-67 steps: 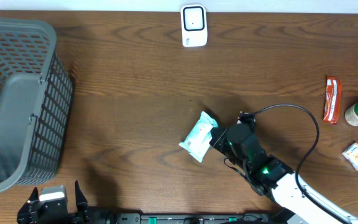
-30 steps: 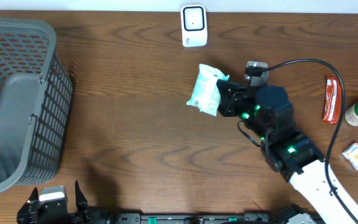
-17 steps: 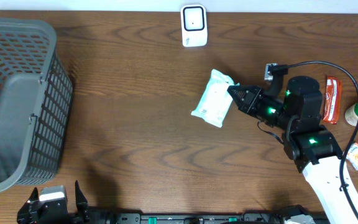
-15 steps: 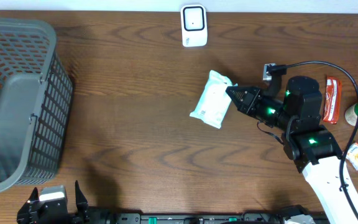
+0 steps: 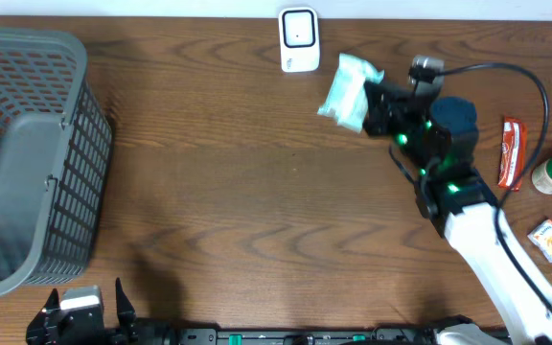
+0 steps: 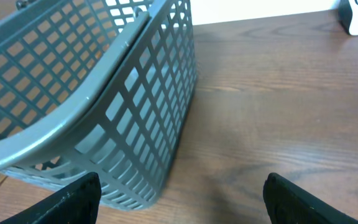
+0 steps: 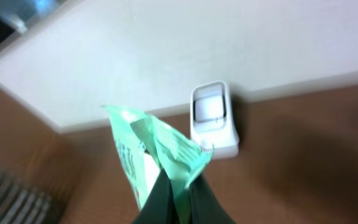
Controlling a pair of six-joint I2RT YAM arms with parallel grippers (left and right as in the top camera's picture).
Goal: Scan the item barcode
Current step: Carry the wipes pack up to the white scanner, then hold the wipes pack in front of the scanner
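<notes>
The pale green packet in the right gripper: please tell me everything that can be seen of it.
The packet is a soft, pillow-shaped pouch, mint green and white. It looks like thin plastic film, with small print too blurred to read. The right gripper pinches its crimped end seam between its fingers. It seems lifted off the table, tilted, just right of the white scanner at the far edge. Nothing else touches it. No barcode can be made out in either view.

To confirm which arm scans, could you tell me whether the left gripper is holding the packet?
No, the right gripper is shut on the packet beside the scanner; the left gripper is open.
</notes>
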